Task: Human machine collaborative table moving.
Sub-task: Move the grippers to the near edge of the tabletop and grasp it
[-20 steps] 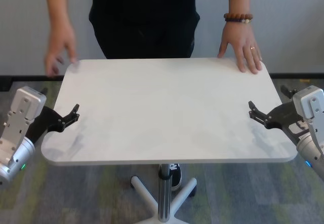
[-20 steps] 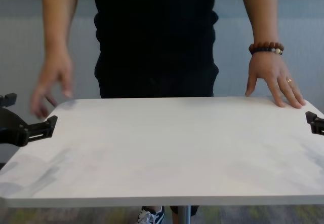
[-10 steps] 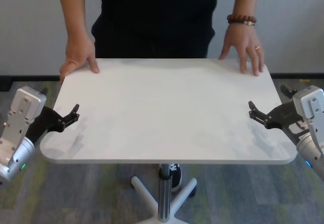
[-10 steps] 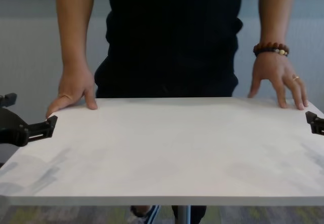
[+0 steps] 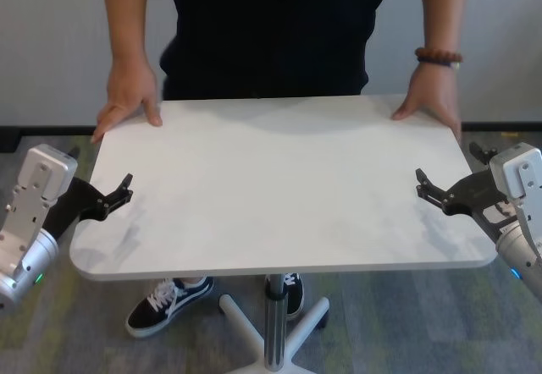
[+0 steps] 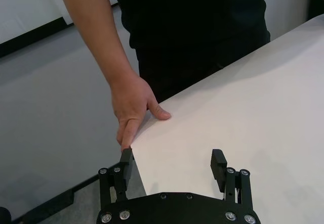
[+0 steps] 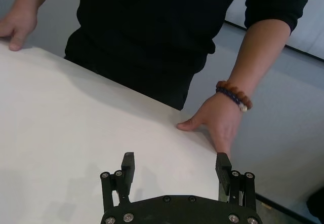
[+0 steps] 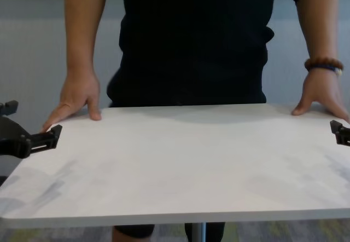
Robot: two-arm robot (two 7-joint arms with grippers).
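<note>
The white table (image 5: 279, 179) stands in front of me on its silver pole (image 5: 273, 323). The human (image 5: 271, 27) in black stands at its far edge, one hand (image 5: 127, 103) on the far left corner, the braceleted hand (image 5: 432, 99) on the far right corner. My left gripper (image 5: 118, 195) is open at the table's left edge, also in the left wrist view (image 6: 172, 163) and the chest view (image 8: 46, 138). My right gripper (image 5: 428, 188) is open at the right edge, also in the right wrist view (image 7: 174, 165) and the chest view (image 8: 339, 132). Neither is closed on the tabletop.
The table's star-shaped white base (image 5: 271, 340) rests on grey carpet below the pole. The human's dark sneaker (image 5: 165, 302) sits under the table's near left side, another (image 5: 292, 294) by the pole. A grey wall (image 5: 51, 44) lies behind the human.
The human has stepped closer, one foot now under the table. The braceleted hand slid from the tabletop to the far right corner. My grippers have not moved.
</note>
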